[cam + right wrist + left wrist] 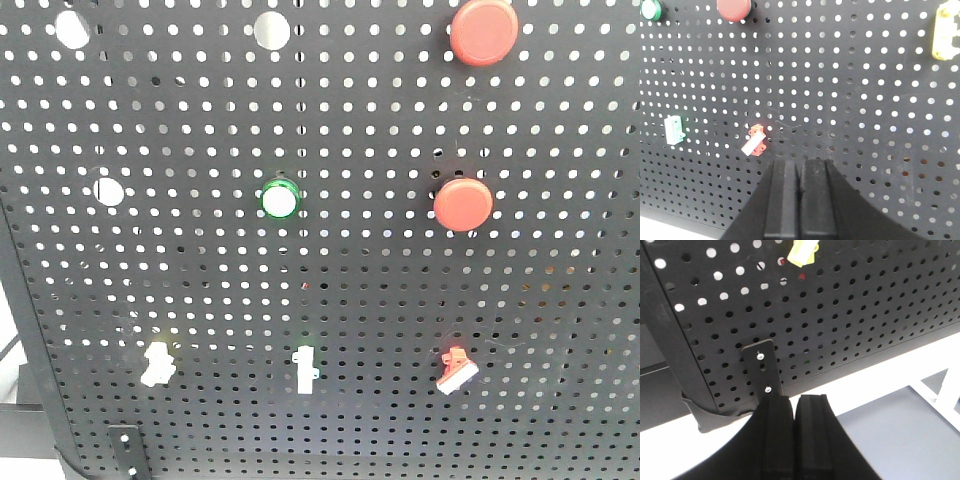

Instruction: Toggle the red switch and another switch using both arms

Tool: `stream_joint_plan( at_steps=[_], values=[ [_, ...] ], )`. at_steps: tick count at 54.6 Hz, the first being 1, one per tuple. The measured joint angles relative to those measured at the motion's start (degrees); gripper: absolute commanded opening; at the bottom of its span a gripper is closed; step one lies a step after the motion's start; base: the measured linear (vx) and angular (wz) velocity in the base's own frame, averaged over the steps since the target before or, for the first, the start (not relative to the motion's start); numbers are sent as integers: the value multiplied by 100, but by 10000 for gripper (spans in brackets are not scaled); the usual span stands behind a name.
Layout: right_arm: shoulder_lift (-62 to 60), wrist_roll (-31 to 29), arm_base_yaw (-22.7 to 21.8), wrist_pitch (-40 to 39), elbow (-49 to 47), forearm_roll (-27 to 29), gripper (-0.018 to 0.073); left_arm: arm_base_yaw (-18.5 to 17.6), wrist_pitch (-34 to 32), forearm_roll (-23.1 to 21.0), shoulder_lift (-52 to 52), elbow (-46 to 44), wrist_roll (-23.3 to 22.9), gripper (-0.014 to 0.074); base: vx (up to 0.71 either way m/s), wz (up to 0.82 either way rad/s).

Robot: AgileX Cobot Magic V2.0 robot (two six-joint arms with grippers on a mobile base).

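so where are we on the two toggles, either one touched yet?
Nothing looks done. In hand: the right gripper, shut, sits just below the red switch without touching it. The left gripper, also shut, is near the pegboard's bottom edge, well below the yellow switch. Left: close in and flip both. Lever positions can't confirm any toggling.
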Motion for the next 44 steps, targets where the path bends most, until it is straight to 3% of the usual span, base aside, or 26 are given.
stream_joint_plan(
  at_steps=[11,20,32,44],
  values=[
    [0,0,0,0,0,0,-6,52,-381,-30,-644,888,162,3,0,0],
    [0,0,0,0,0,0,-6,517,-565,-471,-2084,1746,268,3,0,0],
    [0,0,0,0,0,0,-6,1506,480,-502,-3910,1791,263,3,0,0],
    [0,0,0,0,2,0,-6,1787,925,-341,-4396,1791,237,3,0,0]
  ],
)
